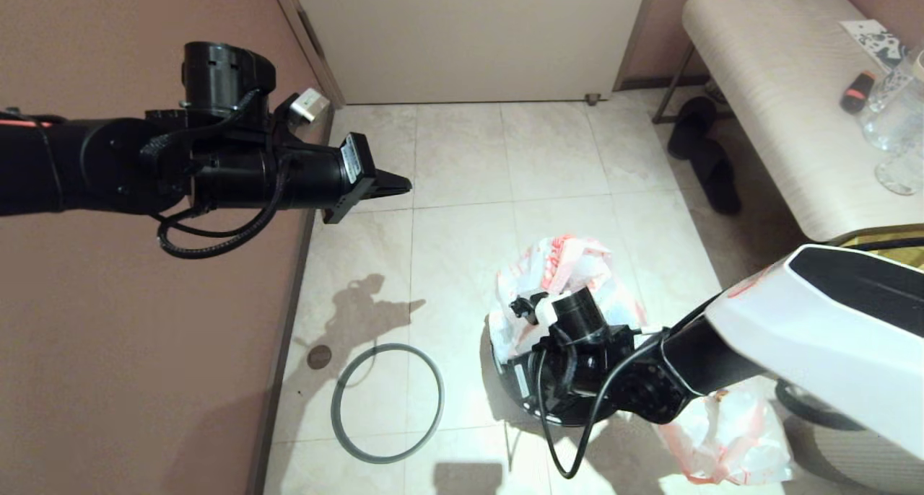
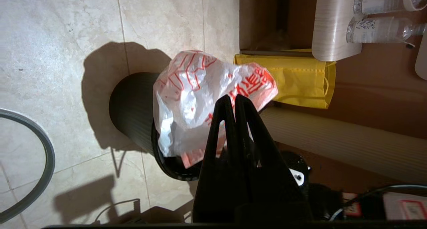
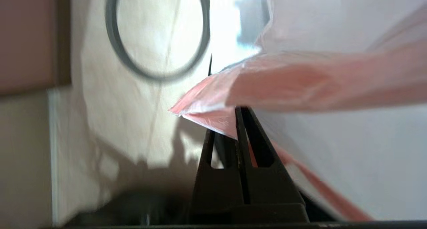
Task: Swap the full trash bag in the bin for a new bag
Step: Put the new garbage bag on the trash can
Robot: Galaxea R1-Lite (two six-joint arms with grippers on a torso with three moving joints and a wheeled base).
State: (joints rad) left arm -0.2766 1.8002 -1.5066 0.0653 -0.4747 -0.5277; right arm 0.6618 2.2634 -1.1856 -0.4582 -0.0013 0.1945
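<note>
White plastic with red print, the new bag (image 1: 570, 271), stood bunched in the mouth of the black bin (image 1: 521, 401) in the head view, the grey hoop rim (image 1: 387, 402) lying on the tiles (image 1: 462, 156) beside it and the left gripper (image 1: 401, 184) raised well apart, pinched together on nothing. The left wrist view showed the bag (image 2: 200, 98) spilling from the bin (image 2: 133, 112) near a yellow tote (image 2: 300, 83). In the right wrist view the right gripper (image 3: 239, 113) was clamped on the bag's pink hem (image 3: 213, 105).

We've got the bin (image 2: 133, 112), small, round and glossy black, standing upright on the tiled floor. Its grey hoop rim (image 1: 387, 402) is off and lying flat on the tiles near it. The new bag (image 2: 200, 92), thin white plastic with red print and a pink hem, is bunched up and sticking out of the bin's mouth. The full trash bag (image 1: 722, 430) sits slumped on the floor beside the bin.
</note>
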